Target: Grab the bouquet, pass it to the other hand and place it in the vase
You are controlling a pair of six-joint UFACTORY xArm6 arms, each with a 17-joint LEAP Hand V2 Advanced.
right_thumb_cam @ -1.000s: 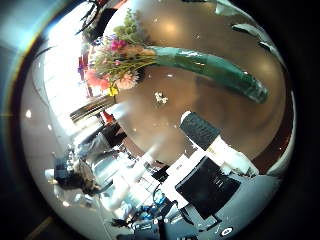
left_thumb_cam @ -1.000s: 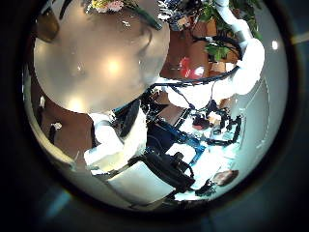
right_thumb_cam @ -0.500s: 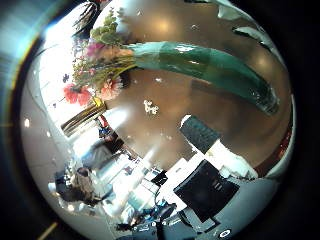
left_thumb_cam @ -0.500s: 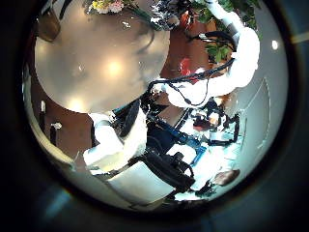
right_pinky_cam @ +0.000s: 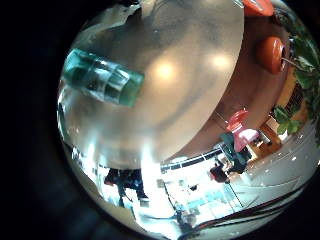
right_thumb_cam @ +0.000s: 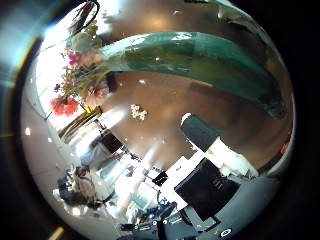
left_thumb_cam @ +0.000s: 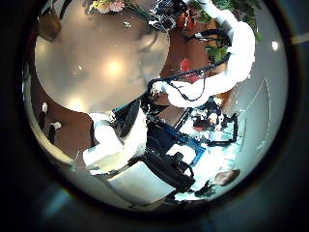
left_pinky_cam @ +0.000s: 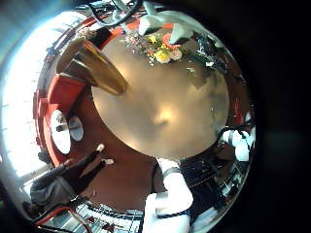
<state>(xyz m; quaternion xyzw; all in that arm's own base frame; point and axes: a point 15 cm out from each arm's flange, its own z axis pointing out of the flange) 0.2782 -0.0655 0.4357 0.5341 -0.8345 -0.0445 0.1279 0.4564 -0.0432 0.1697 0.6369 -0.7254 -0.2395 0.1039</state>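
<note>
Over the last second the bouquet (right_thumb_cam: 150, 55) has grown in the right thumb side palm view: its green wrap now spans the picture, so the right hand (right_thumb_cam: 205, 165) has closed in on it as it lies on the round table (right_thumb_cam: 190, 110). Nothing is grasped yet; its fingers look uncurled. Farther off, beyond the flowers, the vase (left_pinky_cam: 95, 66) stands on the table. The left hand (left_thumb_cam: 121, 145) hangs back, fingers relaxed and empty.
</note>
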